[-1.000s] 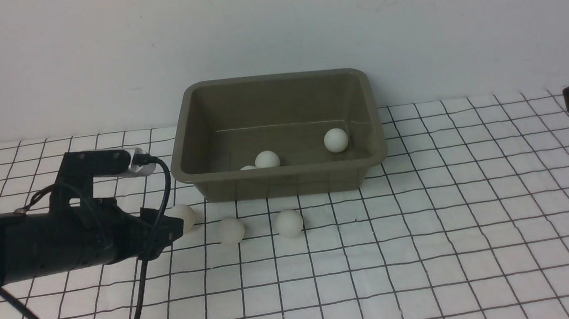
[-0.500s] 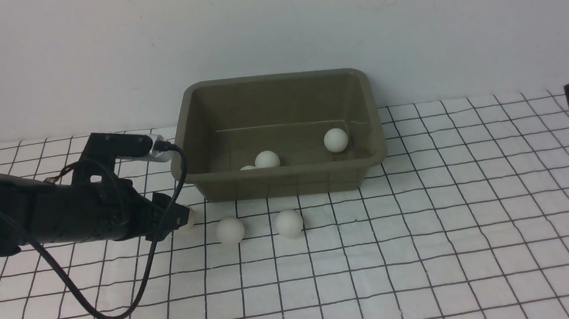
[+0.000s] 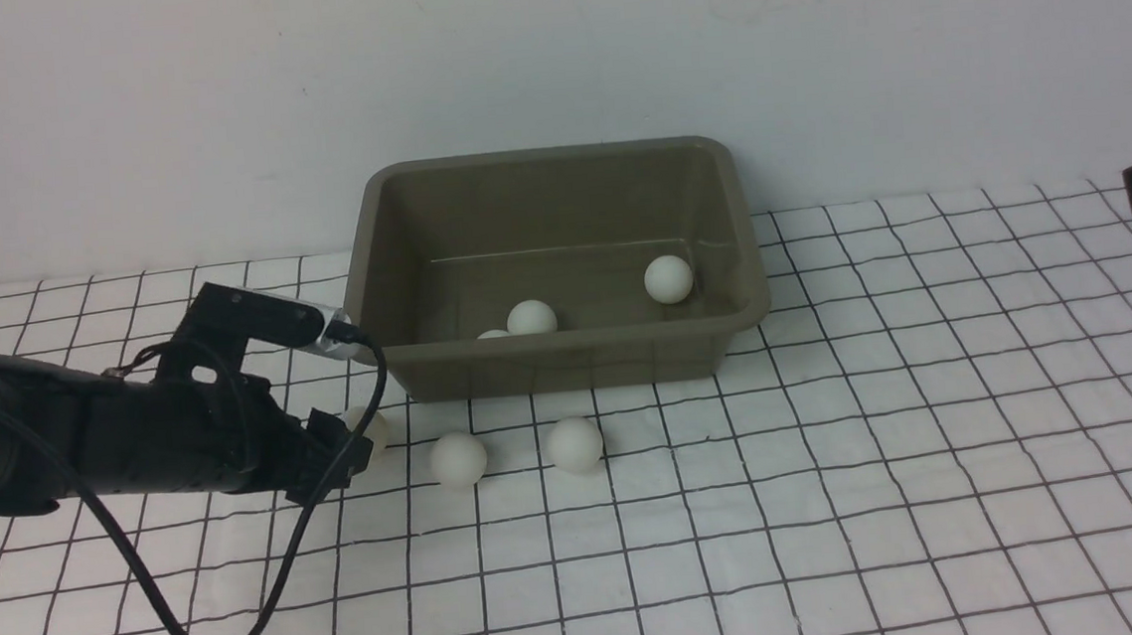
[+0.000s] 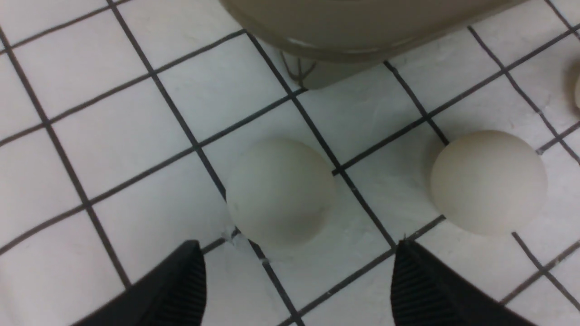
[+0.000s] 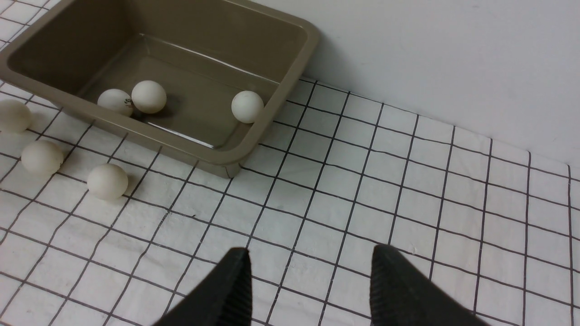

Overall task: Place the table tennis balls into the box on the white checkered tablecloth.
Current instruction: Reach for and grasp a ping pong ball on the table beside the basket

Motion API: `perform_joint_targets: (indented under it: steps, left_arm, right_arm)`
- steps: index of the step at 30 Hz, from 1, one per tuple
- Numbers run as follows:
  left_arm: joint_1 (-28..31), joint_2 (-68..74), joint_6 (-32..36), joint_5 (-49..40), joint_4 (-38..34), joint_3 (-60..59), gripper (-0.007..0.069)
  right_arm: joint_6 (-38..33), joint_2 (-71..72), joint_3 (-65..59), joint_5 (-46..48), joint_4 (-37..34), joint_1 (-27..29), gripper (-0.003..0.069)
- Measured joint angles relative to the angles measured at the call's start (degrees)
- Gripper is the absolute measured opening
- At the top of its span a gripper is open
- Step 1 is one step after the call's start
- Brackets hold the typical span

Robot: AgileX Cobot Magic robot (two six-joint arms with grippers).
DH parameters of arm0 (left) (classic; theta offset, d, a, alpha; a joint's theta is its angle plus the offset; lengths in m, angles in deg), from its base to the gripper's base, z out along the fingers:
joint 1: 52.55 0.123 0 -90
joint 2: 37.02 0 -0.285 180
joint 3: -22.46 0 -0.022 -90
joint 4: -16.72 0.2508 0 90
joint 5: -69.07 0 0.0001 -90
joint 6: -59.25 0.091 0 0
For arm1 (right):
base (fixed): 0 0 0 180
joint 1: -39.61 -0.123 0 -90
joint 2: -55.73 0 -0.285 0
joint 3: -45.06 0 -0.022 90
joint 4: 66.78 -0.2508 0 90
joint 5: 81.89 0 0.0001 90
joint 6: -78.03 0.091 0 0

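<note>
Three table tennis balls (image 3: pixel 531 317) lie inside the box (image 3: pixel 569 357), at the far edge of the white checkered tablecloth (image 3: pixel 838 498). Three other balls (image 3: pixel 575 444) rest on the cloth just before the box's near wall. The left gripper (image 4: pixel 294 253), jaws spread and empty, faces the leftmost ball (image 4: pixel 280 190). The right gripper (image 5: pixel 312 267), near the cloth's right edge, gapes empty too.

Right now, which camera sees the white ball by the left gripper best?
Left wrist view: the small matte white ball shows large and whole. Front view: the left gripper half hides it. Right wrist view: tiny, at the edge.
</note>
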Motion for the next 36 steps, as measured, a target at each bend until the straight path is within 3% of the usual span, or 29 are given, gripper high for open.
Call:
perform_joint_targets:
  steps: [3, 7, 11, 20, 25, 28, 36]
  left_arm:
    - [0.0, 0.79, 4.4, -0.01, -4.06, 0.0, 0.0492]
    - [0.0, 2.34, 15.48, -0.29, -14.03, 0.04, 0.0492]
    - [0.0, 3.87, 21.74, -1.76, -16.65, 0.54, 0.0492]
    - [0.0, 7.72, 23.08, -1.76, -17.2, 2.49, 0.0482]
    - [0.0, 7.78, 23.2, -1.76, -17.2, 3.4, 0.0321]
    - [0.0, 7.78, 22.99, -1.71, -17.2, 3.45, 0.0324]
    - [0.0, -3.19, 11.24, -2.1, -12.09, 0.11, 0.0324]
  right_arm:
    - [0.0, 0.0, 0.0, -0.11, 0.0, 0.0, 0.0335]
    - [0.0, 0.0, 0.0, -0.11, 0.0, 0.0, 0.0335]
    - [0.0, 0.0, 0.0, -0.11, 0.0, 0.0, 0.0335]
    - [0.0, 0.0, 0.0, -0.13, 0.0, 0.0, 0.0335]
    - [0.0, 0.0, 0.0, -0.13, 0.0, 0.0, 0.0335]
    - [0.0, 0.0, 0.0, -0.13, 0.0, 0.0, 0.0335]
    - [-0.05, 0.0, 0.0, -0.08, -0.17, 0.0, 0.0335]
